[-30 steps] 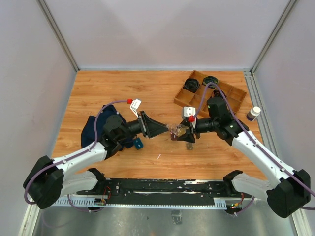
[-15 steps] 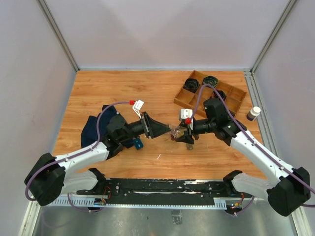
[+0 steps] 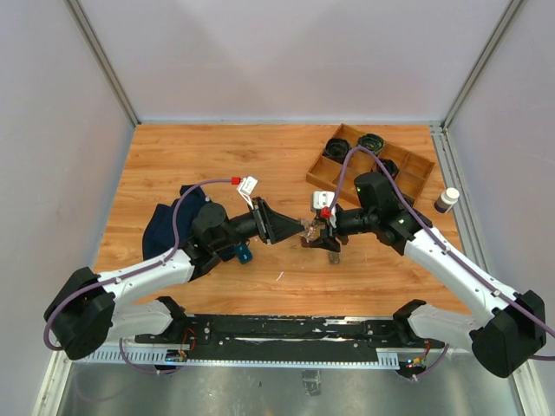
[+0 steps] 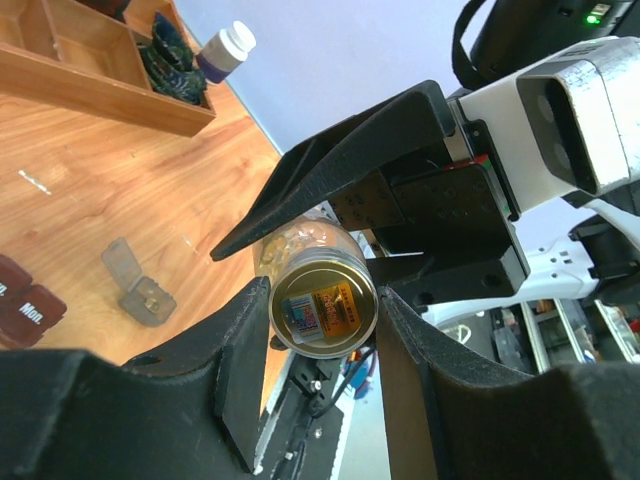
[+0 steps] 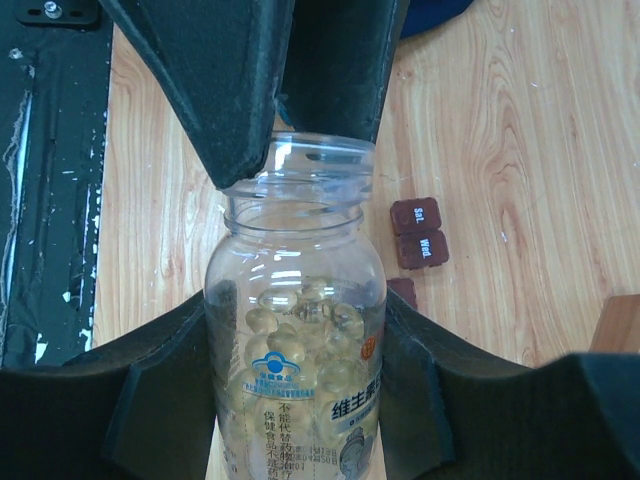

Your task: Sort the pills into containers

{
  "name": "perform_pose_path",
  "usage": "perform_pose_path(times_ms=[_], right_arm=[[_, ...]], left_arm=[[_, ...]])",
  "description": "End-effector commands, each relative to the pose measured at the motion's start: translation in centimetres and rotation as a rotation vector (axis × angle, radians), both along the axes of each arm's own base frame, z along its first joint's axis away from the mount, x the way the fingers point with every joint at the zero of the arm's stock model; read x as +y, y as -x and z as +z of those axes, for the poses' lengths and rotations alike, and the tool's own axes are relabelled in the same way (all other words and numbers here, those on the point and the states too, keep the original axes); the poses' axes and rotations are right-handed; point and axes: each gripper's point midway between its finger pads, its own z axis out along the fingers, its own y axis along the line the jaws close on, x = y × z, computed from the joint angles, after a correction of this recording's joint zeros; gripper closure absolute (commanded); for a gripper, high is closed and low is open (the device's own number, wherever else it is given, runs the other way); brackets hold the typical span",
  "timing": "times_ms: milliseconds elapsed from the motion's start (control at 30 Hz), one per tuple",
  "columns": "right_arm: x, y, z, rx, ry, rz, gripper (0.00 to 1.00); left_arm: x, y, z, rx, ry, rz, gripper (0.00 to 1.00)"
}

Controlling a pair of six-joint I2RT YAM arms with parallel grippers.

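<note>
Surroundings: we see containers [image 5: 418,232] on the table [image 3: 217,156], wooden tray [image 3: 408,173] far right.
Pose: left gripper [image 4: 322,300] higher than right gripper [image 5: 297,310], both half-closed on bottle [image 5: 295,250].

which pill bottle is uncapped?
The clear softgel bottle gripped by the right end effector: bare threaded neck. The small dark bottle by the tray has a white cap.

The bottle [image 5: 295,330] is clear glossy plastic, the fingers [image 5: 160,400] matt black plastic, the table [image 5: 500,120] smooth grained wood, the boxes [image 5: 418,233] shiny dark-brown plastic, the tray [image 4: 110,100] bare wood, the cloth [image 3: 165,230] matt fabric.
</note>
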Motion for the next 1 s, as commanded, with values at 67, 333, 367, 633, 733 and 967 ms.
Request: perform_pose_path(times_ms=[67, 333, 367, 633, 733, 967], right_arm=[[0.3, -0.7, 0.7, -0.047, 0.029, -0.011, 0.99], [0.4, -0.8, 0.4, -0.045, 0.047, -0.019, 0.99], [0.5, -0.8, 0.5, -0.045, 0.045, -0.018, 0.99], [0.7, -0.5, 0.9, -0.032, 0.025, -0.012, 1.00], [0.8, -0.3, 1.1, -0.025, 0.014, -0.004, 0.99], [1.0, 0.2, 1.9, 0.008, -0.024, 0.009, 0.99]], left_arm=[[-0.5, -0.7, 0.6, -0.030, -0.037, 0.038, 0.75], [-0.8, -1.0, 0.0, -0.025, -0.108, 0.073, 0.76], [-0.9, -0.9, -0.1, -0.022, -0.110, 0.072, 0.76], [-1.5, -0.7, -0.3, -0.009, -0.114, 0.052, 0.76], [-1.8, -0.4, -0.5, -0.008, -0.112, 0.028, 0.76], [-2.0, 0.1, -0.9, -0.003, -0.093, 0.002, 0.77]])
